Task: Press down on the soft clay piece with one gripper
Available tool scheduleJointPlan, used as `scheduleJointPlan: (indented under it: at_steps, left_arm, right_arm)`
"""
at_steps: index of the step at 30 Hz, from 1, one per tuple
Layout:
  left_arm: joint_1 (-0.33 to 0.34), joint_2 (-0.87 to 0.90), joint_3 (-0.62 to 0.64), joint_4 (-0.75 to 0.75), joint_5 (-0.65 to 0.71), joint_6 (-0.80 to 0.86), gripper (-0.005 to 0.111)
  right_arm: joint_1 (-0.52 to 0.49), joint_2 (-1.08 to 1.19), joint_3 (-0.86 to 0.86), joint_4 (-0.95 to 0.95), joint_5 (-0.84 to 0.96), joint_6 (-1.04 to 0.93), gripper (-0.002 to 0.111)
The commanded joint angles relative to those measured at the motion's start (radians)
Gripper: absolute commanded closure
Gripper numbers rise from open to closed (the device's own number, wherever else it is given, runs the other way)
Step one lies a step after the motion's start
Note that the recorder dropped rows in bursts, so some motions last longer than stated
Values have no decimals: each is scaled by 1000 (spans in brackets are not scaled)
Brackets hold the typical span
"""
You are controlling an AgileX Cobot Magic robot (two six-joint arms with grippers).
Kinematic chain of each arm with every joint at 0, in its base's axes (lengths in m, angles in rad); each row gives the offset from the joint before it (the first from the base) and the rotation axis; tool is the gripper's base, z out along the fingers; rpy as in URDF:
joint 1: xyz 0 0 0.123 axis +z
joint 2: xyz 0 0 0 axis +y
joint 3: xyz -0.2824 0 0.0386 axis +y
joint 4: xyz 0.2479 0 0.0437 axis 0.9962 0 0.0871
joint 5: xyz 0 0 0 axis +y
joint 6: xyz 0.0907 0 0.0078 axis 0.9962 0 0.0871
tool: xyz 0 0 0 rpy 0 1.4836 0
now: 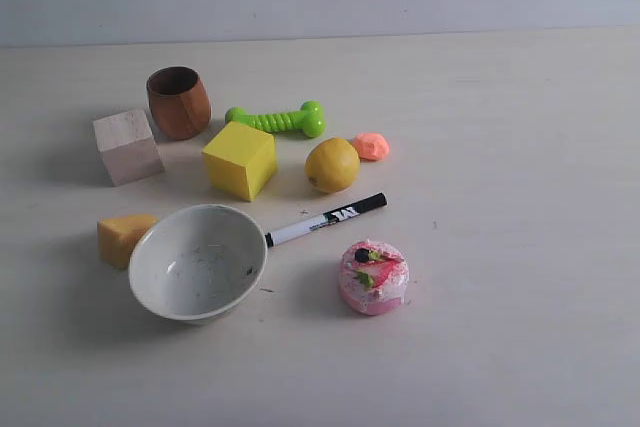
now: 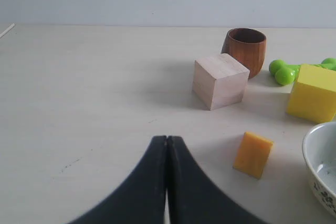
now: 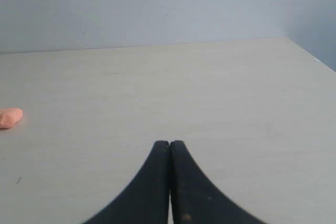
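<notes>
The soft clay piece [image 1: 371,146] is shown resting on the counter [image 1: 520,197] just beside the lemon [image 1: 332,164], with bare surface on its right-arm side, so an approach from above is judged unobstructed. The right end effector [image 3: 169,148] and left end effector [image 2: 167,145] are seen fully closed and empty, well apart from the clay. The joined fingers are judged to offer one blunt tip for pressing.

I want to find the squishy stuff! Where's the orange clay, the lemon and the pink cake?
soft clay piece [image 1: 371,146], exterior view, middle of its orange top.
lemon [image 1: 332,164], exterior view, middle of its yellow skin.
pink cake [image 1: 374,269], exterior view, its top among the toppings.
</notes>
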Motion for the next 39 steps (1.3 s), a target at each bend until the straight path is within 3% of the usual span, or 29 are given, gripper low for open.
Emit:
scheduleJointPlan:
  at_steps: [1,23,33,39]
  left_arm:
    - [-5,-2,-3,-3,-11,0,107]
    - [-5,-2,-3,-3,-11,0,107]
    - [-5,-2,-3,-3,-11,0,107]
    - [-5,-2,-3,-3,-11,0,107]
  right_arm:
    - [4,-7,6,-6,-11,-2,108]
    - [4,-7,6,-29,-24,-2,108]
    - [4,-7,6,-27,-428,-2,108]
    - [4,-7,6,-24,-520,-2,108]
